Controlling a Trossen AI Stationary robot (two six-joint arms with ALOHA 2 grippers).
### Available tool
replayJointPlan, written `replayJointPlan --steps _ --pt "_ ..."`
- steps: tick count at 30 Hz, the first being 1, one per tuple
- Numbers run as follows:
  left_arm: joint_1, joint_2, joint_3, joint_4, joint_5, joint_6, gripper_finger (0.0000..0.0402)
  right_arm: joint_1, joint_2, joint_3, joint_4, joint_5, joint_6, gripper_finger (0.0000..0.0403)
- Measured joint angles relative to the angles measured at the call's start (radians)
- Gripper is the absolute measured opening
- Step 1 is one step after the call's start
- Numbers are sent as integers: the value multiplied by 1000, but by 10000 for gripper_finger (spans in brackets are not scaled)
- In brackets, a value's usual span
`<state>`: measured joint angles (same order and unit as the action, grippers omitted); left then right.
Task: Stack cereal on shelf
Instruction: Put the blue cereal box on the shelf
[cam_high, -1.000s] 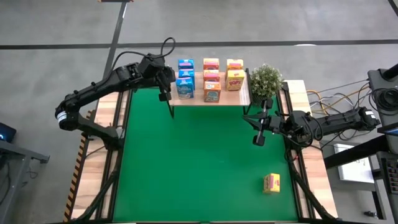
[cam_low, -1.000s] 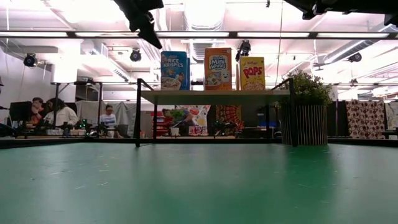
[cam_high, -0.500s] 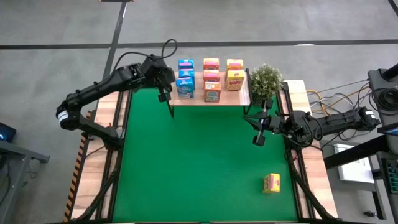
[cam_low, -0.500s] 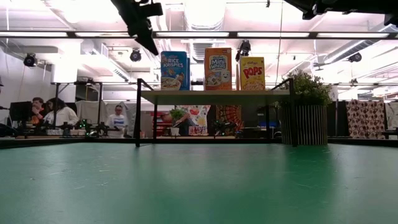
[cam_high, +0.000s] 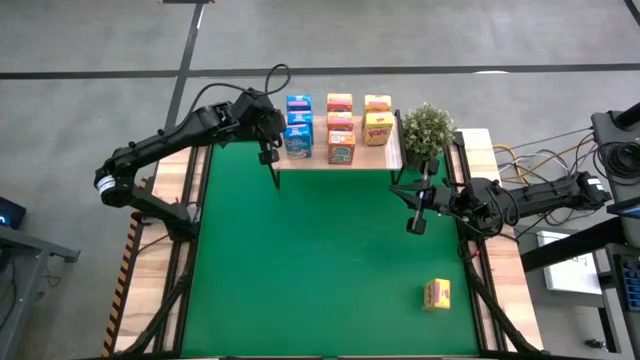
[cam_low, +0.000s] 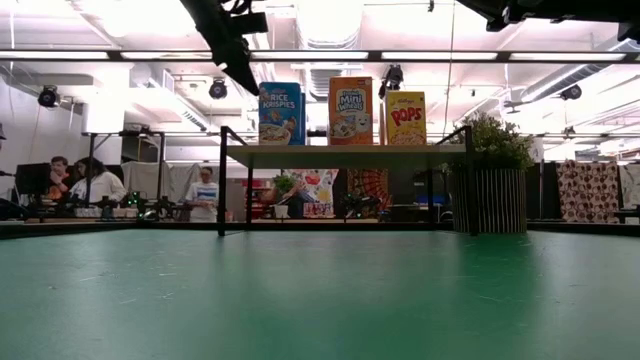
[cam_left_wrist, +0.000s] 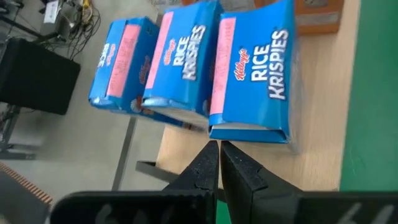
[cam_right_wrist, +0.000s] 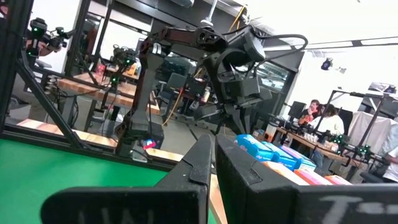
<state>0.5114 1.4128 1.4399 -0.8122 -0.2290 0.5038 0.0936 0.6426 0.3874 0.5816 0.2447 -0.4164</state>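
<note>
Hovering beside the shelf's (cam_high: 340, 163) left end, your left gripper (cam_high: 268, 155) has its fingers pressed together, empty, just short of the nearest blue box (cam_left_wrist: 252, 74). Eight cereal boxes stand on the shelf in blue (cam_high: 298, 124), orange (cam_high: 340, 128) and yellow (cam_high: 377, 120) rows. One yellow box (cam_high: 437, 294) lies on the green mat (cam_high: 320, 270), near-right. Your right gripper (cam_high: 415, 222) waits, closed, at the mat's right edge.
</note>
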Motion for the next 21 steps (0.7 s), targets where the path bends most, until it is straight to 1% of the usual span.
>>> replayJointPlan --steps 5,21 --pt "0 -2 0 12 30 -2 0 0 0 0 0 0 -1 12" --pt "0 -2 0 48 31 -20 0 0 0 0 0 0 -3 12"
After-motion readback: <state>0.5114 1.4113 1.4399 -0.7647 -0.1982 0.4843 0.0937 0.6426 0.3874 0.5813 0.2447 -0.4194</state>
